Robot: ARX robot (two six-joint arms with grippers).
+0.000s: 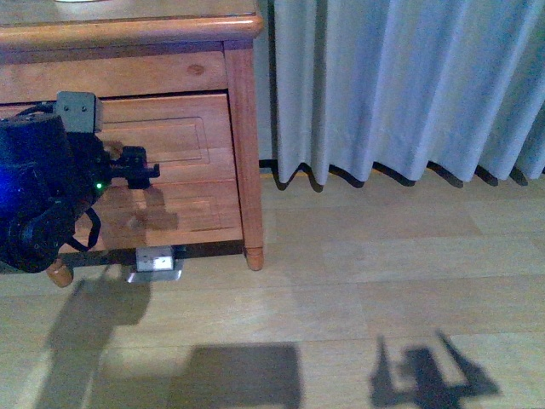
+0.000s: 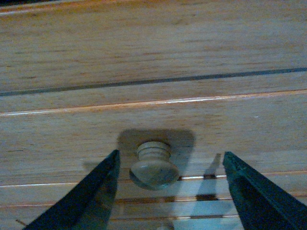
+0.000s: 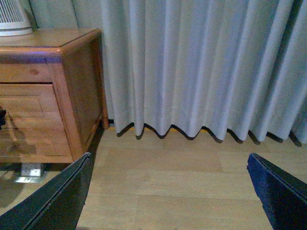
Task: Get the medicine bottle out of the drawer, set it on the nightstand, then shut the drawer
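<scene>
Drawer (image 2: 192, 124) front is orange-brown wood with dark grooves, seen close in the left wrist view. It looks closed, so the inside is hidden. Knob (image 2: 153, 166) is round pale wood with a ribbed neck and casts a shadow on the front. Left gripper (image 2: 170, 154) is spread wide, one finger on each side of the knob, neither touching, grasping nothing.

Only the front view shows the black left arm (image 1: 43, 196) low in front of the nightstand (image 1: 243, 128), a green light on it. It also shows a metal bracket (image 1: 156, 262) on the floor (image 1: 383, 281) under the cabinet, and arm shadows.

Only the right wrist view shows the right gripper (image 3: 169, 157). It is also spread and empty, over the floor well apart from the nightstand, facing a pale curtain (image 3: 192, 62). A white ribbed appliance (image 3: 12, 19) stands on the nightstand top.
</scene>
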